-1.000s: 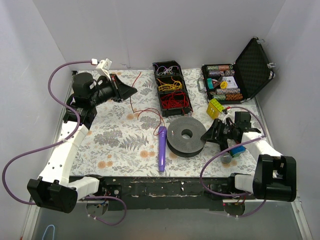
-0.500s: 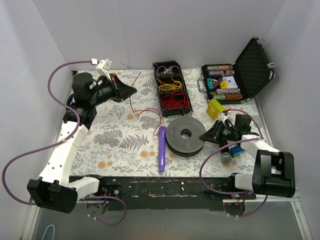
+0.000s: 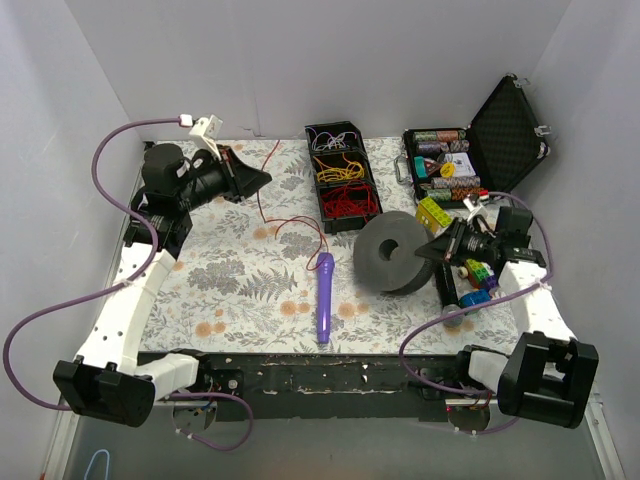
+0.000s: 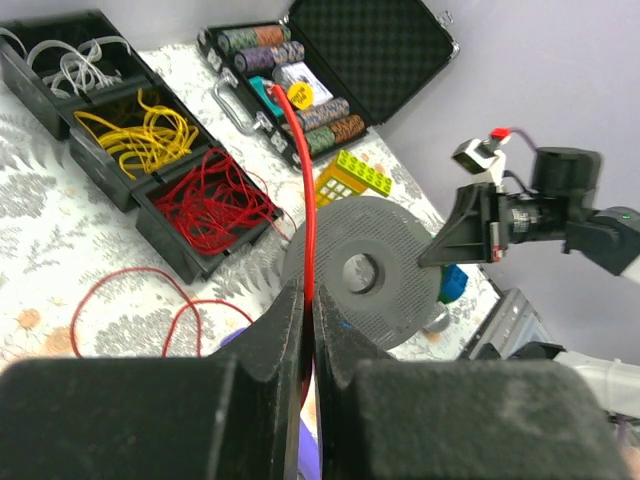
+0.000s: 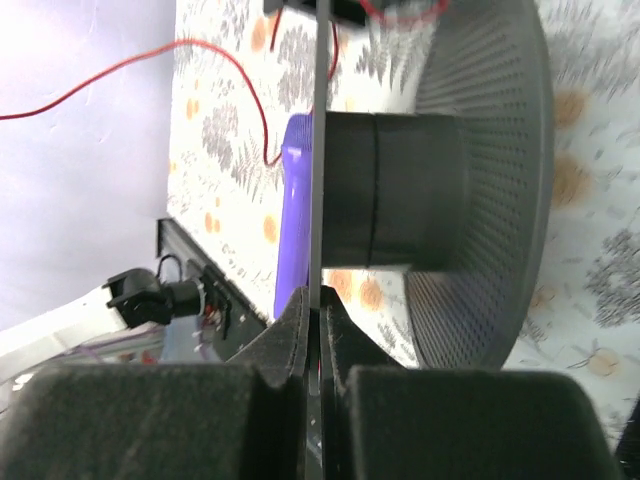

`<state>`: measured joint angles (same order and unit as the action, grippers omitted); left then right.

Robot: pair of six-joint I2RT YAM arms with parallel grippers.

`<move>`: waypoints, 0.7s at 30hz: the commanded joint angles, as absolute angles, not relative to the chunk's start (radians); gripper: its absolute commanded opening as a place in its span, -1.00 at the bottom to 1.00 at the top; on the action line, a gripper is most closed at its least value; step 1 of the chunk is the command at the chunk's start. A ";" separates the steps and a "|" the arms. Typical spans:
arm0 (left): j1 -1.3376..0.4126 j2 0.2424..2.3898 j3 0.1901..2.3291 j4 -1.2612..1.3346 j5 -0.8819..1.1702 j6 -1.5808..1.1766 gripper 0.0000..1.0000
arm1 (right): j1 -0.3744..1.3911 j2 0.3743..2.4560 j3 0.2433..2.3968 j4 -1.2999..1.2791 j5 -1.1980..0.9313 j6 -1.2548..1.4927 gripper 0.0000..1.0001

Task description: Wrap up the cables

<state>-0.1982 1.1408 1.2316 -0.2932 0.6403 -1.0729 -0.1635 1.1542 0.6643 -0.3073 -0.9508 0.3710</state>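
A thin red cable (image 3: 290, 222) trails in loops over the floral cloth and rises to my left gripper (image 3: 262, 178) at the back left. In the left wrist view that gripper (image 4: 310, 300) is shut on the red cable (image 4: 305, 190), which runs straight up from between the jaws. A grey spool (image 3: 392, 252) stands tilted on its edge right of centre. My right gripper (image 3: 432, 250) is shut on it; in the right wrist view the jaws (image 5: 318, 300) pinch the thin edge of one flange (image 5: 318, 120), with the hub and far flange (image 5: 480, 200) beyond.
A purple tool (image 3: 324, 295) lies left of the spool. A black divided box (image 3: 342, 185) holds white, yellow and red cables at the back centre. An open case of poker chips (image 3: 470, 150), a yellow brick (image 3: 432, 212) and small coloured pieces (image 3: 476, 285) crowd the right side.
My right gripper has closed on the spool's flange and tipped the spool from lying flat up onto its edge, shifting it right. The left gripper still holds the red cable, barely moved.
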 commanded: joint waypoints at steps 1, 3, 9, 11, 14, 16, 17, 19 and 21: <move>-0.192 1.140 1.342 -0.285 0.585 -0.981 -1.00 | -0.164 1.077 0.833 -0.377 -0.868 0.318 -0.97; -0.192 1.152 1.400 -0.278 0.528 -0.899 -1.00 | -0.144 1.060 0.905 -0.420 -0.842 0.313 -0.97; -0.192 1.180 1.557 -0.241 0.286 -0.726 -1.00 | 0.058 1.043 1.113 -0.477 -0.689 0.354 -0.97; -0.192 1.180 1.581 -0.224 0.211 -0.681 -1.00 | 0.157 1.055 1.179 -0.476 -0.608 0.380 -0.97; -0.193 1.175 1.594 -0.198 0.112 -0.626 -1.00 | 0.360 1.101 1.271 -0.482 -0.467 0.406 -0.97; -0.192 1.175 1.594 -0.187 0.045 -0.597 -1.00 | 0.507 1.153 1.316 -0.483 -0.366 0.419 -0.97; -0.192 1.174 1.591 -0.183 0.020 -0.586 -1.00 | 0.588 1.182 1.340 -0.482 -0.327 0.419 -0.97; -0.193 1.170 1.585 -0.178 -0.029 -0.566 -1.00 | 0.720 1.250 1.386 -0.479 -0.264 0.397 -0.97; -0.192 1.160 1.574 -0.178 -0.049 -0.555 -1.00 | 0.807 1.322 1.411 -0.465 -0.247 0.385 -0.97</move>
<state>-0.1982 1.1843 1.5726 -0.2012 0.0898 -0.6289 0.6479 1.2186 1.3319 -0.5060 -0.3790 0.3893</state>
